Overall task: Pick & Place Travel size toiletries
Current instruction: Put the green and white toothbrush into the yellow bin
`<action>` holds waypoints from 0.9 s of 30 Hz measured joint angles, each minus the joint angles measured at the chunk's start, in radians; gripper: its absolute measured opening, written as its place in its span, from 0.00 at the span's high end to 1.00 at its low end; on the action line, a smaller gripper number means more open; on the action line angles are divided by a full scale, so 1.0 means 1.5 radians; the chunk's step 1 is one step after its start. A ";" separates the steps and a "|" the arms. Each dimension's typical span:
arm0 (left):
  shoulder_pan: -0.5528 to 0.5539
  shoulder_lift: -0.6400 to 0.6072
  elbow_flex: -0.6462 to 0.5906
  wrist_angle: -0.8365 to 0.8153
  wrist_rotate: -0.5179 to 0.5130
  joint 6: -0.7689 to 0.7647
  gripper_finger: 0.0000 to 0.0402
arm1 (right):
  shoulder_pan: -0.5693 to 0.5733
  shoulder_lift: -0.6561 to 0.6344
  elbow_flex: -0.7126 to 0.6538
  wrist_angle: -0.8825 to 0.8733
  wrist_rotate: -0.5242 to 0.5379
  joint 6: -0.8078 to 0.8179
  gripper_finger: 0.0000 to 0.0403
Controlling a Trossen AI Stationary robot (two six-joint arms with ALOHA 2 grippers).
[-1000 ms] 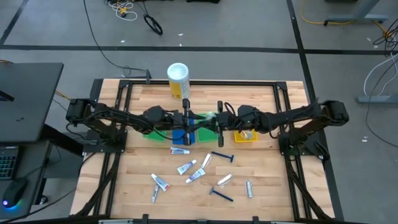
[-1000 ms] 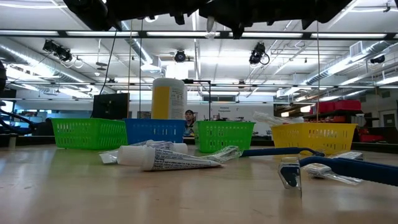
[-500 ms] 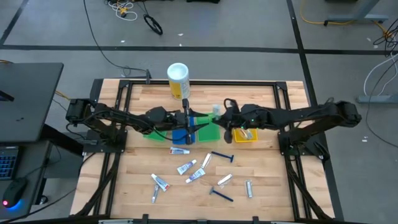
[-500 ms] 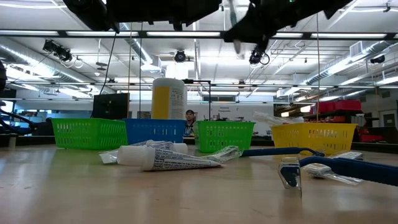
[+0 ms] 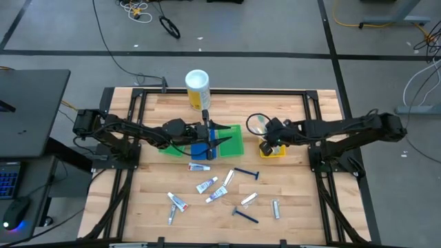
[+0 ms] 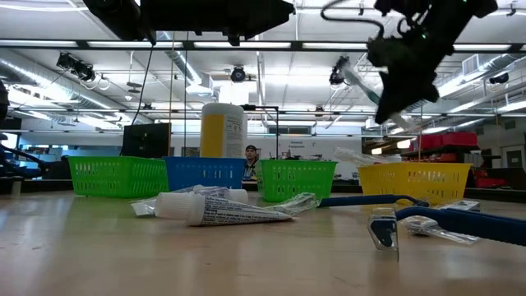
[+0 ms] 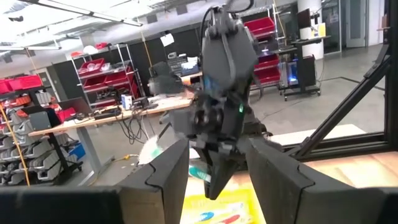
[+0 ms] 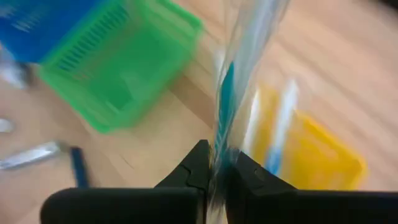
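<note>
Two grippers logged. Left gripper [image 5: 211, 137], above the blue tray [image 5: 200, 151], has spread (apparently just released). Right gripper [image 5: 265, 131] has swung from the green tray [image 5: 233, 143] to the yellow tray [image 5: 273, 151], pinching a wrapped toothbrush [image 8: 239, 74]; drop due next. Loose toiletries [image 5: 207, 185] remain on the worktop [image 5: 296, 200].

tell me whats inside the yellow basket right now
The yellow basket holds at least one pale wrapped toothbrush. The right gripper, shut on another wrapped toothbrush, hangs over it and hides part of the inside.
</note>
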 joint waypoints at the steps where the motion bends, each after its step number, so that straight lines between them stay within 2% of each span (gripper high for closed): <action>1: 0.000 0.000 0.000 0.000 0.000 0.000 0.58 | -0.001 -0.001 -0.010 0.002 0.000 0.020 0.94; 9: 0.000 0.000 0.000 -0.003 0.000 0.000 0.58 | -0.030 0.000 -0.087 0.014 -0.025 0.110 0.93; 14: 0.000 0.000 0.000 -0.003 0.000 0.000 0.58 | -0.050 0.000 -0.110 0.018 -0.040 0.114 0.93; 27: 0.000 0.000 0.000 -0.003 -0.001 0.000 0.58 | -0.080 0.000 -0.166 0.045 -0.147 0.122 0.91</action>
